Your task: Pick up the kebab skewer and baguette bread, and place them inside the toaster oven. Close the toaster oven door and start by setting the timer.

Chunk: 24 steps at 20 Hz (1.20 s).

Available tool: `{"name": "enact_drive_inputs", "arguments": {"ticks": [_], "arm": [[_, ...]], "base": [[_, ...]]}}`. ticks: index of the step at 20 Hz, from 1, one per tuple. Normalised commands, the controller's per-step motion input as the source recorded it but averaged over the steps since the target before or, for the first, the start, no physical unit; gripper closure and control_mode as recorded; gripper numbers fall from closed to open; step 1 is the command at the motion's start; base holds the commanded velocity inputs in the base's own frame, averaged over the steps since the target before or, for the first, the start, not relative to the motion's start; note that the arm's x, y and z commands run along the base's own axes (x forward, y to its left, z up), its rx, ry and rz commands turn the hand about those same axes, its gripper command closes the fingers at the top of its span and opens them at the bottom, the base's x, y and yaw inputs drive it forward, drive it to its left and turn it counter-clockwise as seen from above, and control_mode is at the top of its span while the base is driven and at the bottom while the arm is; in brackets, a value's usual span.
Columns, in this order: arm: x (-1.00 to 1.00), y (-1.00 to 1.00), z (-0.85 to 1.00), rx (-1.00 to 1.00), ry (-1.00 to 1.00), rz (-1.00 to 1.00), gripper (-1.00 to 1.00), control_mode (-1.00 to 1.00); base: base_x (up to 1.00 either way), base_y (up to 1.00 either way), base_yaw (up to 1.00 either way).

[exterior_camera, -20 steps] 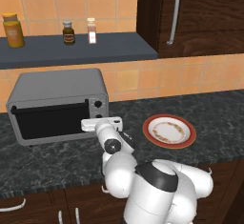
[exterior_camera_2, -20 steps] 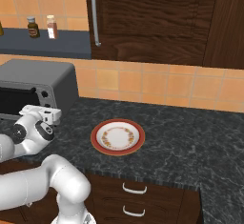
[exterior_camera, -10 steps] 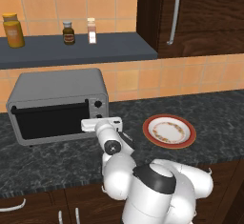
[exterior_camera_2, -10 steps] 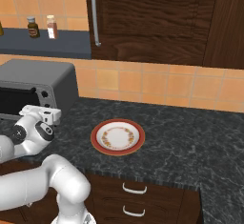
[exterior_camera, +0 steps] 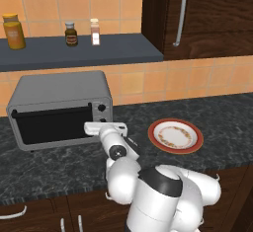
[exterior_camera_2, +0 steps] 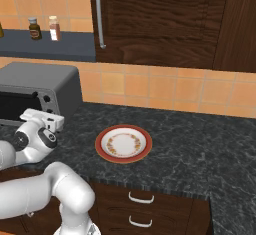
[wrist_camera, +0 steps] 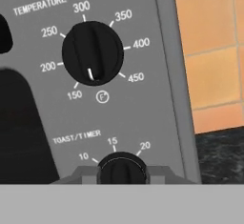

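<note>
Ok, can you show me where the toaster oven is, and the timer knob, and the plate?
toaster oven (exterior_camera: 62, 90): left base view, on its grey top.
timer knob (wrist_camera: 121, 169): hand view, on the black knob's face under the words TOAST/TIMER.
plate (exterior_camera_2: 123, 143): right base view, on its pale middle.
</note>
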Motion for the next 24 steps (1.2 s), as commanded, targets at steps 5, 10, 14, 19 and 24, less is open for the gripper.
{"name": "enact_drive_inputs", "arguments": {"ticks": [5,10,14,19,24], "arm": [[0.00,0.00,-0.13,0.20,0.00,-0.02,1.00,-1.00],[0.00,0.00,-0.21,0.23,0.00,-0.04,1.00,-1.00],[0.00,0.00,-0.19,0.23,0.00,-0.07,1.00,-1.00],[0.00,0.00,-0.15,0.24,0.00,-0.08,1.00,-1.00],[0.00,0.00,-0.18,0.26,0.00,-0.06,1.00,-1.00]], "base": [[0.00,0.00,0.00],[0.00,0.00,0.00],[0.00,0.00,0.00],[0.00,0.00,0.00],[0.00,0.00,0.00]]}}
